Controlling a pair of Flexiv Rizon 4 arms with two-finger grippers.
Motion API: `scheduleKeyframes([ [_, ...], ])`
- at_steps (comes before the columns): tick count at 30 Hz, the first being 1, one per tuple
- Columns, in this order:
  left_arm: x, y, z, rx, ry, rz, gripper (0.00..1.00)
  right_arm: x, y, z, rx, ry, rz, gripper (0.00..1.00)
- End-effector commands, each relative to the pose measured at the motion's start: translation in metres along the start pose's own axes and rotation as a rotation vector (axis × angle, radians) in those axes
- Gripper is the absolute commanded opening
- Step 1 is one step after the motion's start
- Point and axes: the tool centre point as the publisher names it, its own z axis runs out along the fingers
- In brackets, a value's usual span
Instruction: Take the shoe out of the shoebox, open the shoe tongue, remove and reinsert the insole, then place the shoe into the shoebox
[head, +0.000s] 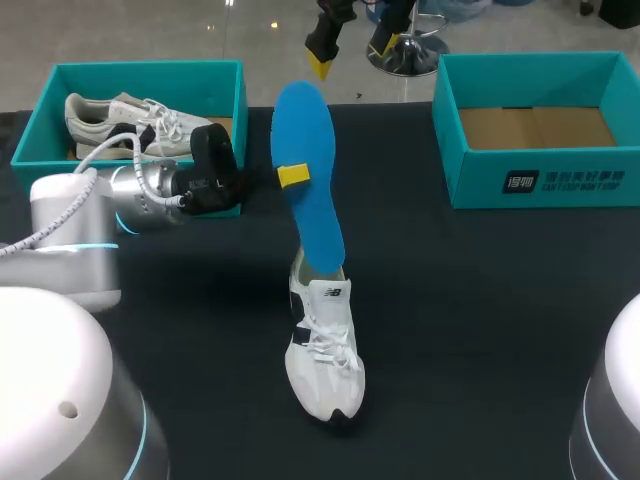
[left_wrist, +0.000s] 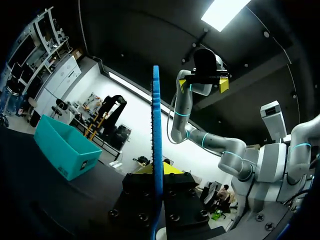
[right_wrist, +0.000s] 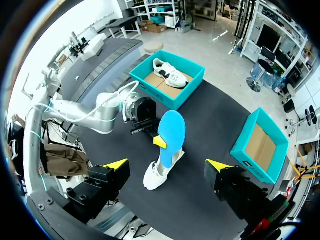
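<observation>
- Left shoebox (head: 140, 67): holds a second sneaker (head: 110, 112).
- Left claw (head: 291, 176): clenched on the blue insole (head: 305, 140), mid-length.
- Insole: upright, lower end just above the white sneaker's opening, mid-counter (head: 480, 330).
- Right claw (head: 352, 52): released, high above (idle).
- Right shoebox (head: 480, 180): well apart from the sneaker.
- Handling: probably best to guide the insole along the sneaker's length and brace the sneaker against tipping.

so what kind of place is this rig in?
Probably a lab bench for robot manipulation trials: a black table, a teal shoebox holding a spare shoe, an empty shoebox, a white shoe, and the left gripper gripping a blue insole.
</observation>
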Motion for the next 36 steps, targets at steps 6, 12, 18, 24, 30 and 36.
scheduleKeyframes([
  [6, -0.003, 0.001, -0.001, 0.000, 0.018, 0.000, 0.00, -0.001, 0.001, 0.000, 0.001, 0.000, 0.001, 1.00],
  [12, -0.002, -0.011, 0.001, 0.034, -0.123, -0.172, 0.00, -0.001, 0.001, 0.000, 0.001, 0.000, 0.001, 1.00],
  [18, -0.005, -0.027, 0.002, 0.043, -0.214, -0.356, 0.00, -0.001, 0.001, 0.000, 0.001, 0.000, 0.001, 1.00],
  [24, -0.020, -0.040, 0.004, -0.024, -0.216, -0.529, 0.00, -0.001, 0.001, 0.000, 0.001, 0.000, 0.001, 1.00],
  [30, -0.052, -0.042, 0.001, -0.064, -0.246, -0.685, 0.00, -0.001, 0.001, 0.000, 0.001, 0.000, 0.001, 1.00],
  [36, -0.055, -0.037, 0.003, -0.081, -0.240, -0.709, 0.00, -0.001, 0.001, 0.000, 0.001, 0.000, 0.001, 1.00],
])
